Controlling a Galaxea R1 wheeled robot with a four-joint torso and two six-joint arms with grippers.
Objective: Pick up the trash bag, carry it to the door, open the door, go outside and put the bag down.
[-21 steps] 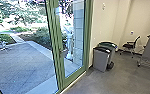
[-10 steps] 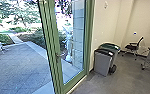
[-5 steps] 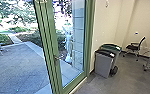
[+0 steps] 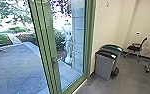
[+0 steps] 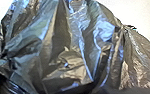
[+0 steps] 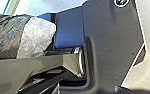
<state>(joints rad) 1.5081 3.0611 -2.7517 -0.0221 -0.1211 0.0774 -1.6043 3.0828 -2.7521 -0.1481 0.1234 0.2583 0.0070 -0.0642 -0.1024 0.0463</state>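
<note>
you have the trash bag close in front of your left wrist camera, its dark, shiny plastic bunched into deep folds. in your right wrist view, wrinkled dark plastic with a pale, see-through piece sits near the robot's body, but you can't make out whether the bag hangs or rests on something. i cannot tell whether either pincer is open or closed, or which one, if any, has hold of the bag.

ahead of you is the green-framed glass door, with a lever handle on its upright. i can't tell if it is latched. past the glass you can see a block wall and a tall pale shape. out to your left lies the paved yard, with a path leading off between greenery.

on your right, a gray bin with a black lid stands just beside a green-lidded bin against the pale wall. farther back is a black chair.
</note>
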